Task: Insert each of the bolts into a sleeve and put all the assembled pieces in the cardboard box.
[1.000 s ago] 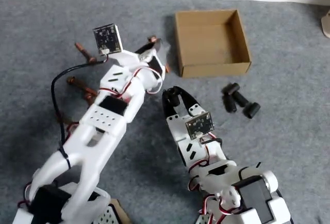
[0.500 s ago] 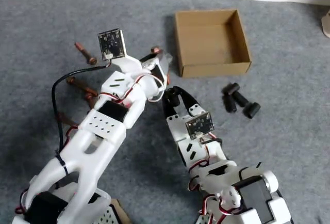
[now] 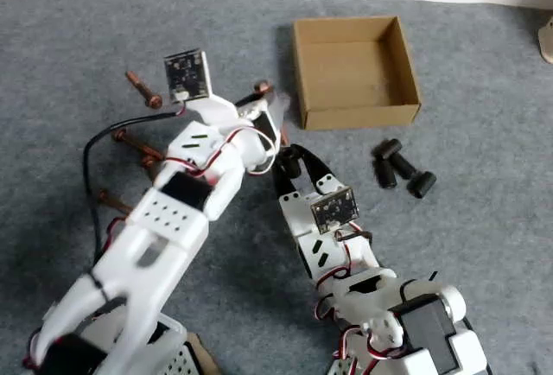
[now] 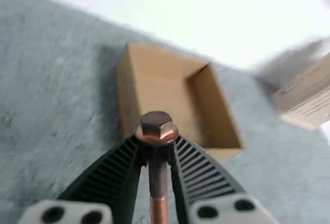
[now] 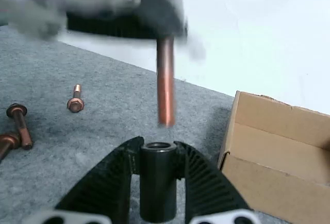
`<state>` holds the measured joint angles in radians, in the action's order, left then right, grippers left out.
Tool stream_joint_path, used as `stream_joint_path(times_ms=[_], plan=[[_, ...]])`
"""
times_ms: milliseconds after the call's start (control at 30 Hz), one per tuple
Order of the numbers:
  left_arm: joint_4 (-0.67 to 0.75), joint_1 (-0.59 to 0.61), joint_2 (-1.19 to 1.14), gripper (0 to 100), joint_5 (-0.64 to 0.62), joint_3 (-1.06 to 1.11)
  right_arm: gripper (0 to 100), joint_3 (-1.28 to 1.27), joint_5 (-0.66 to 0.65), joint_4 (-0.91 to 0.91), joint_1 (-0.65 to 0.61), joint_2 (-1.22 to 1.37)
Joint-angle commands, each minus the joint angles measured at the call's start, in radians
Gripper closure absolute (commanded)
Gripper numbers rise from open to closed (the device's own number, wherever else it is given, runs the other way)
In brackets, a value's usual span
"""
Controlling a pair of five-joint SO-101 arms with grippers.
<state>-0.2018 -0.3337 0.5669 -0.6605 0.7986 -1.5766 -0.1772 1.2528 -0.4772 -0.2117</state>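
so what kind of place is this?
Likely a lab or hobby robotics bench: grey carpet-like mat, a small cardboard box, loose bolts and black sleeves laid out before two small arms.

Swung the left pincer with its bolt across toward the right pincer. Now hangs tip-down just above the sleeve gripped there.

The right gripper clasped an upright sleeve mid-frame. The left gripper held a bolt just above it, not touching. Loose bolts and the box lay at opposite edges.
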Motion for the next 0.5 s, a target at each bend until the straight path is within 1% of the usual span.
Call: stream_joint_path(times_ms=[0, 200, 467], plan=[[-0.048, -0.019, 0.117, 100, -0.002, -0.005, 99.4, 0.008, -0.014, -0.007, -0.002, -0.038], [-0.064, -0.035, 0.117, 99, -0.002, -0.005, 99.4, 0.008, -0.014, -0.007, -0.002, -0.038], [-0.061, -0.035, 0.010, 99, 0.002, -0.018, 99.4, 0.005, -0.014, -0.004, -0.001, -0.038]])
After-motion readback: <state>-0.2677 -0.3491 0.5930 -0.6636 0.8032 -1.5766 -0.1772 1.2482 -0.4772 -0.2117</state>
